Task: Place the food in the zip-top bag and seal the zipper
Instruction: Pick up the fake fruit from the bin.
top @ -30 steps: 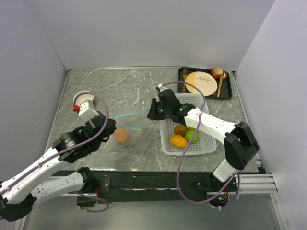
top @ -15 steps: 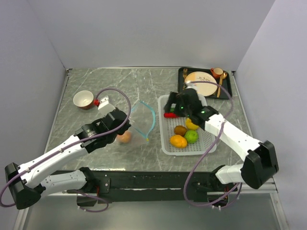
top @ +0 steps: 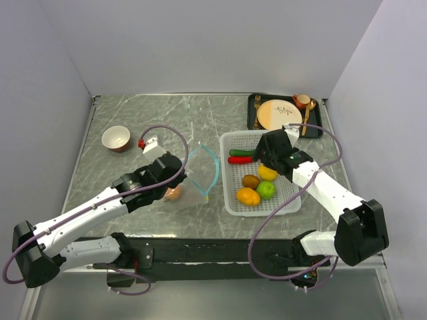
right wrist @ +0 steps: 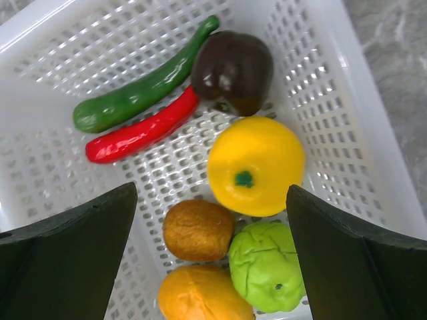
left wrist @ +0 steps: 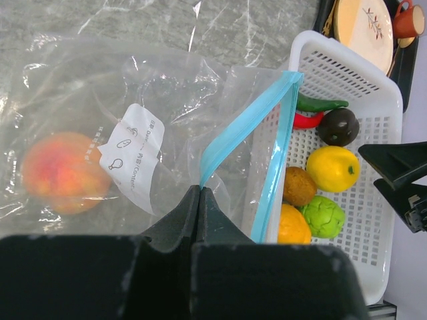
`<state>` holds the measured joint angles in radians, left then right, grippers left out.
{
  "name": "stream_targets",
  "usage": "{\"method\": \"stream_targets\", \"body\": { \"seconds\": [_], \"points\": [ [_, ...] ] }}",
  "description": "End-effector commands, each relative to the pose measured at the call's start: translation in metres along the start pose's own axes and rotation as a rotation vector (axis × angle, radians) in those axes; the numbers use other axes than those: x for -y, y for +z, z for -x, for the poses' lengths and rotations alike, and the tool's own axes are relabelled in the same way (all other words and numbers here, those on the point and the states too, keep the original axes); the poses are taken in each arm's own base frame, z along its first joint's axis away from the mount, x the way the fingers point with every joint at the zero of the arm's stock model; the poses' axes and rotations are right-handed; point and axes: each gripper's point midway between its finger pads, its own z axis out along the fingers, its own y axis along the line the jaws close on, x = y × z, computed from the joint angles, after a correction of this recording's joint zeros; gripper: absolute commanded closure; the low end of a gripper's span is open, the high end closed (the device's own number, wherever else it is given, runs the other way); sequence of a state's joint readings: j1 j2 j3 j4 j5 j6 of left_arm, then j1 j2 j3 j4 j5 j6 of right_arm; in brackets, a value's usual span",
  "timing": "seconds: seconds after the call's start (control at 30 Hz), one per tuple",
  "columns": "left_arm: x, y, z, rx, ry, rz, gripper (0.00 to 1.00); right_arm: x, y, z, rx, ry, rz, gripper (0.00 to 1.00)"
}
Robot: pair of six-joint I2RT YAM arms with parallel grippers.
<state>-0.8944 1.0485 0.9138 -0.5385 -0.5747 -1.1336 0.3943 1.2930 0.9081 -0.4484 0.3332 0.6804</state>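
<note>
Looking down past the right gripper [right wrist: 210, 193], fingers spread wide and holding nothing, straight into the white basket [right wrist: 373, 167]. Directly beneath, between the two fingers: a yellow fruit [right wrist: 255, 167], with a brown round [right wrist: 198, 230], a green round [right wrist: 267, 267] and an orange round [right wrist: 200, 297] toward the basket's near end. At the basket's far end, a dark round [right wrist: 233, 70] beside a red pepper [right wrist: 143, 130] and a green pepper [right wrist: 143, 90], long axes running roughly along the far wall. Just beside the basket's left wall, the clear bag [left wrist: 100, 100], blue zipper [left wrist: 250, 127] gaping toward the basket, one lip pinched tight in the left gripper [left wrist: 200, 207], a peach [left wrist: 63, 172] already inside. Nearer by far to the remaining food: the right arm. Versus half a second ago: right gripper shifted from the basket's far left corner toward its far right, uncovering both peppers; bag mouth much as before.
</note>
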Motion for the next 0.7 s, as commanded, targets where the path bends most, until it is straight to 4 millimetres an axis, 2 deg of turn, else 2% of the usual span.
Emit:
{"method": "stream_targets", "body": {
  "seconds": [0.0,0.33,0.53,0.67],
  "points": [
    [0.009,0.000,0.000,0.003,-0.004,-0.046,0.99,0.018,0.009,0.000,0.022,0.029,-0.084,0.00],
    [0.010,0.003,-0.002,-0.004,0.014,-0.030,0.99,0.024,0.034,-0.015,-0.033,0.008,-0.107,0.00],
    [0.011,0.002,0.001,0.003,0.023,-0.026,0.99,0.017,0.040,-0.024,-0.066,0.009,-0.067,0.02],
    [0.012,0.004,-0.002,-0.007,0.016,-0.031,0.99,0.015,0.042,-0.028,-0.069,0.018,-0.040,0.07]
  ]
}}
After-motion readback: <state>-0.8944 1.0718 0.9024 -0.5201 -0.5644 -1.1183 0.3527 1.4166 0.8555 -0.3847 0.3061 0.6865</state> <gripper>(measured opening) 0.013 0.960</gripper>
